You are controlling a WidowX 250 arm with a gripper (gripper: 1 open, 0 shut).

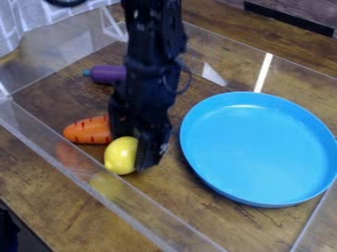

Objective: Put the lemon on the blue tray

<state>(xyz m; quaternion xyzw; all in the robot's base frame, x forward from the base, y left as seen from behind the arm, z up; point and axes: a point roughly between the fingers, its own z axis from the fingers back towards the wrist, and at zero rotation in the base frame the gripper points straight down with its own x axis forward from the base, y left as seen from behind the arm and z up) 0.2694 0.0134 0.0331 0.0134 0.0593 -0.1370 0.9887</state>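
The yellow lemon [121, 156] lies on the wooden table near the front left, partly covered by the black gripper [138, 138]. The gripper points straight down and stands open, its fingers [153, 150] lowered around the lemon's right and rear sides; I cannot tell whether they touch it. The round blue tray [259, 148] sits to the right with nothing on it, a short gap from the gripper.
An orange carrot [89, 130] lies just left of the lemon, close behind the gripper. A purple eggplant [105, 74] rests farther back. Clear plastic walls [53, 148] border the table at the left and front.
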